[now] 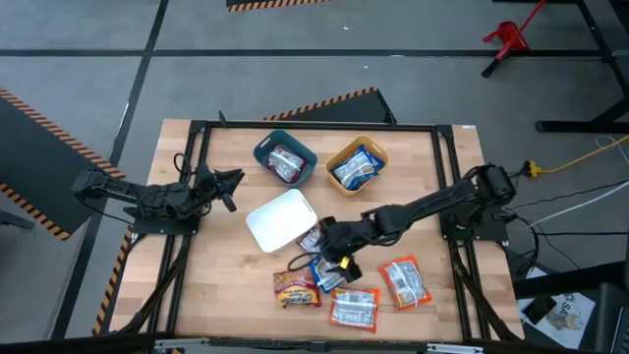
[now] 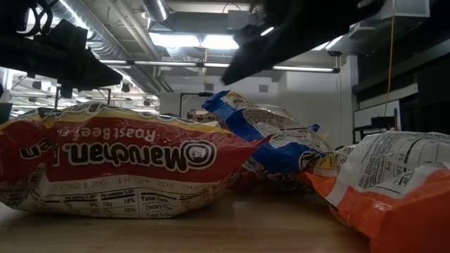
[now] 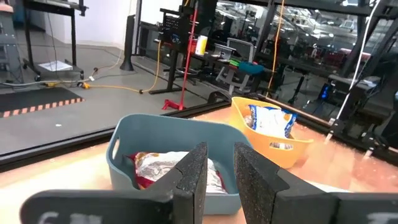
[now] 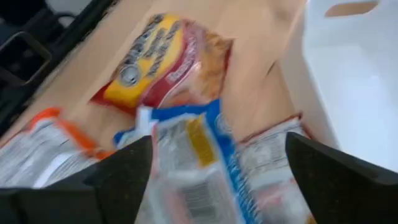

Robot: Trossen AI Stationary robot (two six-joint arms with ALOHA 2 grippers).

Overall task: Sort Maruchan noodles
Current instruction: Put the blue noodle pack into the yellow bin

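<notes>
From above, the right gripper [image 1: 329, 248] hangs over the blue-and-white packet [image 1: 327, 274] in the cluster near the table's [image 1: 216, 285] front edge; the left gripper [image 1: 232, 181] waits near the left edge, far off. In the right wrist view, its 2 fingers [image 4: 118, 177] spread wide, empty, the packet's [image 4: 193, 168] long axis running between them.

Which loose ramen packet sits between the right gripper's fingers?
The blue-and-white plastic ramen packet, lying between the right gripper's open fingers; the red-and-yellow packet and orange-and-white packets lie outside them.
</notes>
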